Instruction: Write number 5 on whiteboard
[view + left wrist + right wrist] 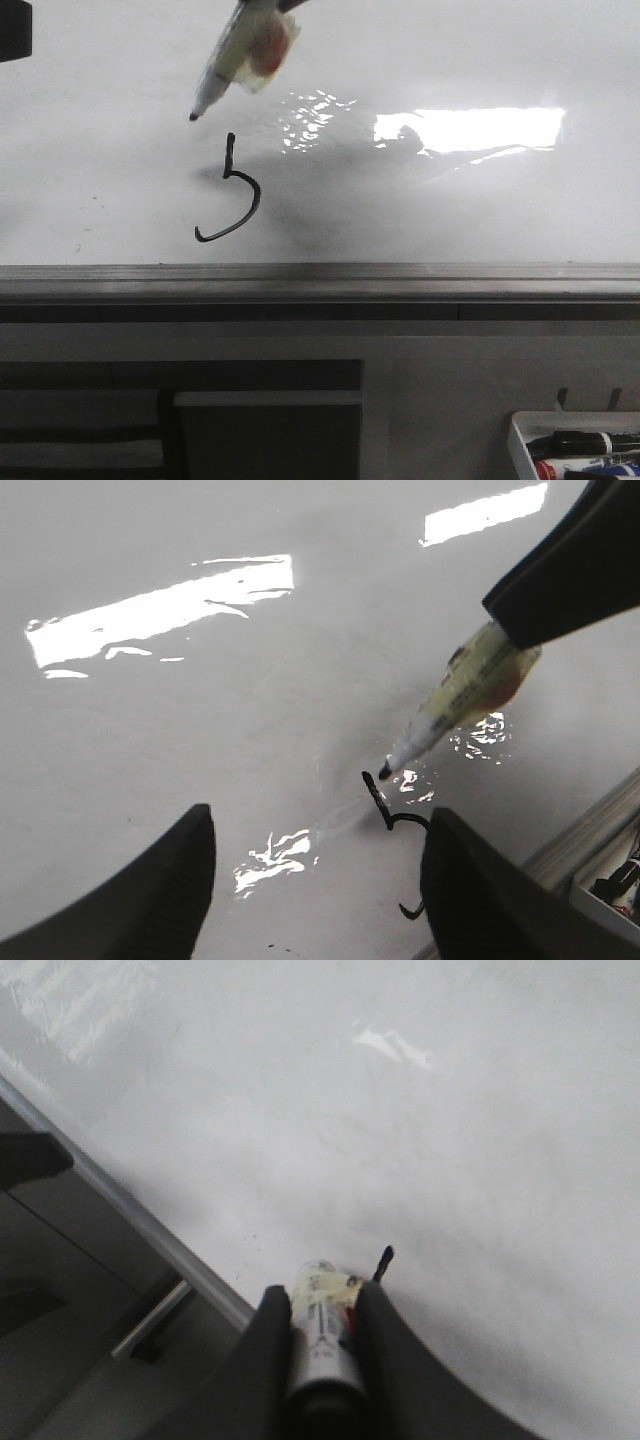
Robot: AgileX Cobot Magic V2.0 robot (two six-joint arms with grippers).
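Two strokes of the number 5, stem and hooked curve, sit on the whiteboard just above its near edge strip; no top bar yet. Your right gripper clamps the marker, its tip lifted at about eleven o'clock from the stem's top, likely poised for that bar. Your left gripper hovers spread wide and empty, clear of the ink.

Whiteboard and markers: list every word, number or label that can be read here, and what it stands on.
"5", unfinished: only a stem and hooked curve, no top bar, hand-drawn in black on the whiteboard; the number 5.
Label on the marker held in the right gripper: too blurred to read.
Markers in the tray: print too small to read.
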